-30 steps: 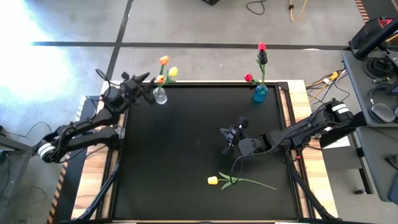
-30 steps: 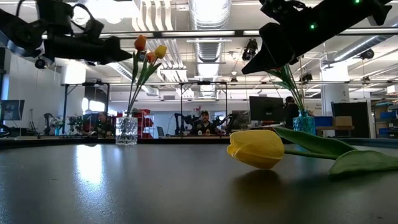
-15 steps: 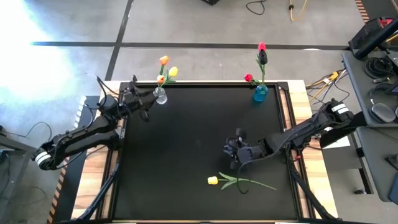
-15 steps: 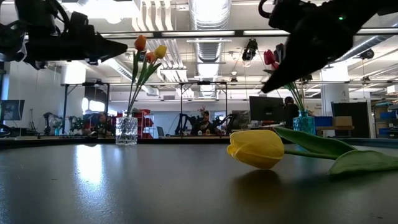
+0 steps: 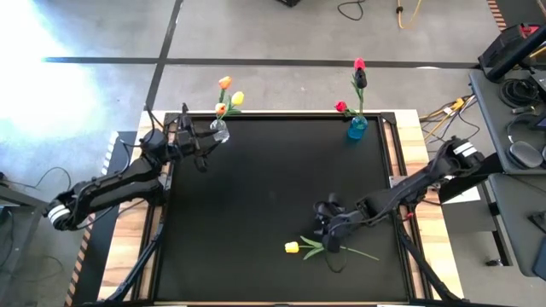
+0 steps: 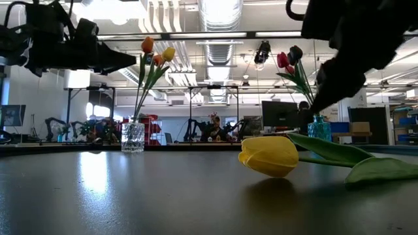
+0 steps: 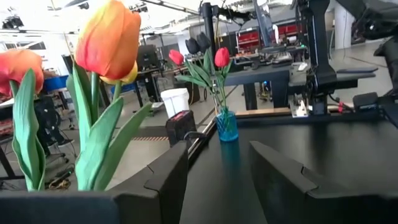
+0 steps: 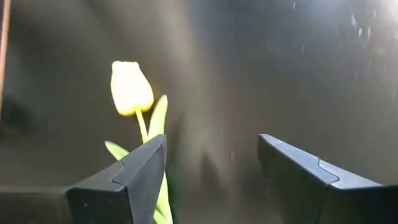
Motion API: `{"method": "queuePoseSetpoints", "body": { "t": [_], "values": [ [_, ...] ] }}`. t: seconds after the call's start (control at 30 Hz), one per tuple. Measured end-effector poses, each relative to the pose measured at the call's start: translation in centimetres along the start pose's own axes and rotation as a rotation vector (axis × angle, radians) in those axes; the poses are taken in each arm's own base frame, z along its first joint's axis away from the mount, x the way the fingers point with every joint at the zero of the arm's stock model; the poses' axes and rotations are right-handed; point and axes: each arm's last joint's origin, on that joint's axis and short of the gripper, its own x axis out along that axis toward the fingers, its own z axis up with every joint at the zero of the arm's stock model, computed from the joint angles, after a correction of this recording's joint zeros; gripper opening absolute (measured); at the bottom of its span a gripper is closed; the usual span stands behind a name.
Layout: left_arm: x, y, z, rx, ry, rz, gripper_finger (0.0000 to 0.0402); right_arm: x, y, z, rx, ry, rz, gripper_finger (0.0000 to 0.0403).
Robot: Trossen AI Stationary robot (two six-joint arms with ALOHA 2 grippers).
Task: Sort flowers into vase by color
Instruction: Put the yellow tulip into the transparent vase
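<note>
The right arm reaches in from the right edge of the high view toward the lower middle, angled down to the table. Its right gripper (image 5: 328, 234) points at the lower left, fingers (image 8: 130, 180) spread wide with nothing between them. The left arm stretches from the lower left up to the upper left, where the left gripper (image 5: 200, 141) hangs with its fingers (image 7: 168, 180) parted.

Two arms of dark, near-black segments joined by rounded housings. Each arm carries a pale silver-white collar near its base end: the left arm (image 5: 102, 189) low at its outer end, the right arm (image 5: 426, 181) by its shoulder. Thin black cables loop along the links. Each gripper, left gripper (image 7: 214, 177) and right gripper (image 8: 211, 171), ends in two flat, angular, matte-black fingers with stepped, bevelled inner edges.
</note>
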Motion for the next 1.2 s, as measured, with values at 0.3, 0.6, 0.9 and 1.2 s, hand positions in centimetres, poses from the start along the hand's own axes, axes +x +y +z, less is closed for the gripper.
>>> {"method": "queuePoseSetpoints", "body": {
  "t": [0.3,0.6,0.9,1.2],
  "values": [
    [0.3,0.0,-0.5,-0.004,0.029,-0.005,0.0154,1.5,0.5,-1.8,-0.032,0.098,-0.055,0.0247],
    [0.5,0.1,-0.8,-0.014,0.048,-0.009,0.0154,3.7,3.1,-0.2,-0.124,0.311,-0.199,0.0247],
    [0.6,0.0,-0.9,-0.039,0.055,-0.031,0.0154,6.2,5.6,1.1,-0.207,0.453,-0.180,0.0247],
    [0.8,0.0,-1.2,-0.003,0.069,-0.037,0.0154,6.2,6.1,2.2,-0.210,0.540,-0.157,0.0247]
  ]
}}
